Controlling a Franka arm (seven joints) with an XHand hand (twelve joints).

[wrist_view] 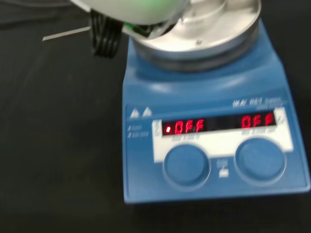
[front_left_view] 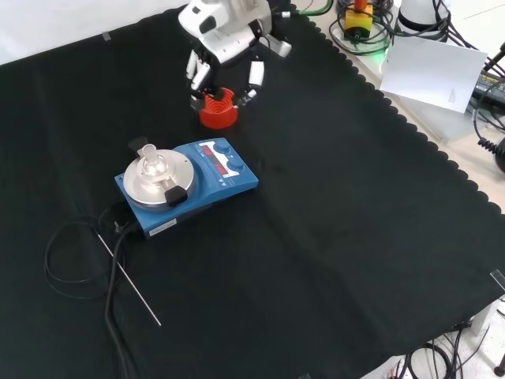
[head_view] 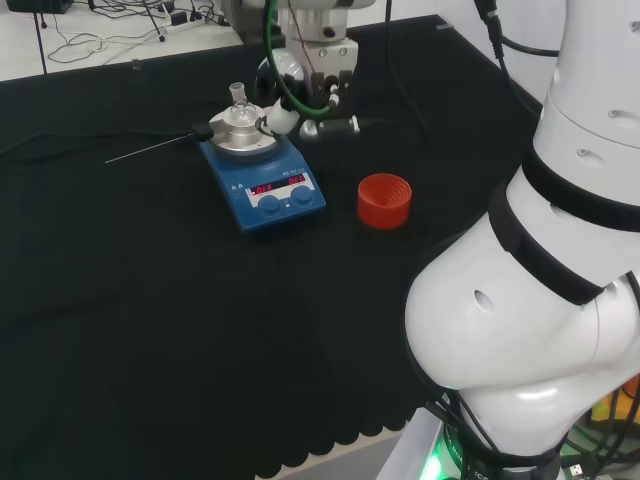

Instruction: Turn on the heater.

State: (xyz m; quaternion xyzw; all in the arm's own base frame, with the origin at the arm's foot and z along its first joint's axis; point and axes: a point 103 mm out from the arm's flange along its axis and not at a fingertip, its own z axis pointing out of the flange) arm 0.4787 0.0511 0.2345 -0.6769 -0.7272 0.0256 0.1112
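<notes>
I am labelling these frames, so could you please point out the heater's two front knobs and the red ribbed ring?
left knob [wrist_view: 186,165], wrist view, middle of its round blue face
right knob [wrist_view: 260,161], wrist view, middle of its round blue face
red ribbed ring [head_view: 385,200], head view, its outer ribbed wall

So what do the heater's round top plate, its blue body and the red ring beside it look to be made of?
The top plate looks like bare metal: silver-grey with a dull sheen. The blue body has a smooth, even, faintly glossy coat, so painted metal or moulded plastic; the look leaves that open. The red ring is matt and ribbed, probably rubber or soft plastic.
</notes>
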